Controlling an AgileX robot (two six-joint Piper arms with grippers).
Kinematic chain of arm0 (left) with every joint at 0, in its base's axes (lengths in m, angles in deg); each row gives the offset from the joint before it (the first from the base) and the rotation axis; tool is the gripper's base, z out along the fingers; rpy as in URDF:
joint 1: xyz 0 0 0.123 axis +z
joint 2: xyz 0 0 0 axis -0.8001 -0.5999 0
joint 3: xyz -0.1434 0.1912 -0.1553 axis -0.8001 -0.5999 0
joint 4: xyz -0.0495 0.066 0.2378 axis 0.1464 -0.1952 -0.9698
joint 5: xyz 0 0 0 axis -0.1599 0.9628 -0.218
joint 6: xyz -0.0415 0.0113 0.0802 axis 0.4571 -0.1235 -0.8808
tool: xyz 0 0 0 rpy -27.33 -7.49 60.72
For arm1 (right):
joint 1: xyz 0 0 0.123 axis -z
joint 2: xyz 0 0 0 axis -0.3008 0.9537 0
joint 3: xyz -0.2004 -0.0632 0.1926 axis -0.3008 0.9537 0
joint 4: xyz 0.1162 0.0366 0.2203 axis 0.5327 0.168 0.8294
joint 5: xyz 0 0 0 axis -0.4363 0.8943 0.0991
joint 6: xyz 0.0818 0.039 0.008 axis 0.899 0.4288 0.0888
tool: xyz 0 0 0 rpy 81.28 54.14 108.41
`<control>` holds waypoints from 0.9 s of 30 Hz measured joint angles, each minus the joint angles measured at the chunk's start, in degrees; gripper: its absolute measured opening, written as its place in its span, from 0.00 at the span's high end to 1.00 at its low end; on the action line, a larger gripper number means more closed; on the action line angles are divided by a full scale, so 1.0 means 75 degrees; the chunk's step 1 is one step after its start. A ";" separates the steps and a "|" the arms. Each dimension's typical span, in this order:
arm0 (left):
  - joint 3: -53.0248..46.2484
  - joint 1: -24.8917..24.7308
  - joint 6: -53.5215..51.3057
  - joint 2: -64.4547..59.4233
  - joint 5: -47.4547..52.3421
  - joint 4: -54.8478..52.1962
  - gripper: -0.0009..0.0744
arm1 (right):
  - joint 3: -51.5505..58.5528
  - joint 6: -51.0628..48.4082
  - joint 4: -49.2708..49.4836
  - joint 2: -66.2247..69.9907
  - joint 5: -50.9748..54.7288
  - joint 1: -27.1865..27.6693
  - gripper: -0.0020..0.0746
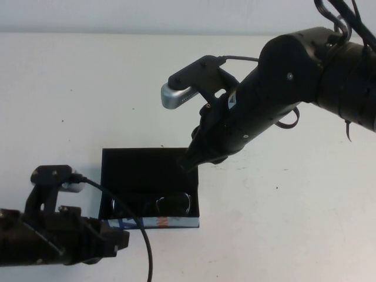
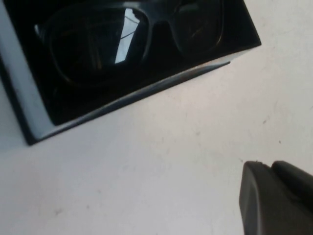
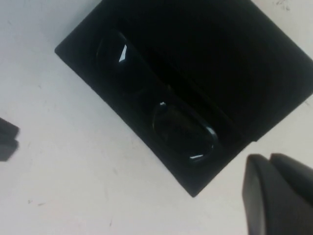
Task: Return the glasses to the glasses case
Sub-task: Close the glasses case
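glasses (image 1: pixel 153 205) already in case (image 1: pixel 147 164), lid open. right gripper (image 1: pixel 189 160) over far corner, left gripper (image 1: pixel 120 241) near front; both are shut. next: close lid.

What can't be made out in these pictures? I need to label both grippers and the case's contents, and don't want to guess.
- Right gripper, above the open glasses case's far right corner: can be made out, fingers shut.
- Left gripper, near the case's front left corner: can be made out too, fingers shut.
- Glasses temples: black on black lining, not discernible.
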 joint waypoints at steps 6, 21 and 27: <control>0.0011 -0.0015 -0.2646 -0.1595 -0.0083 0.2250 0.99 | -0.0770 0.0146 0.0163 0.0600 0.0114 0.0071 0.99; 0.0352 -0.0015 -0.5538 -0.3484 0.0076 0.3989 0.99 | -0.3717 0.0175 0.0275 0.3124 0.0883 0.0218 0.99; 0.0457 -0.0015 -0.5796 -0.3577 0.0085 0.4068 0.99 | -0.4435 0.0190 0.0275 0.3804 0.0925 0.0218 0.99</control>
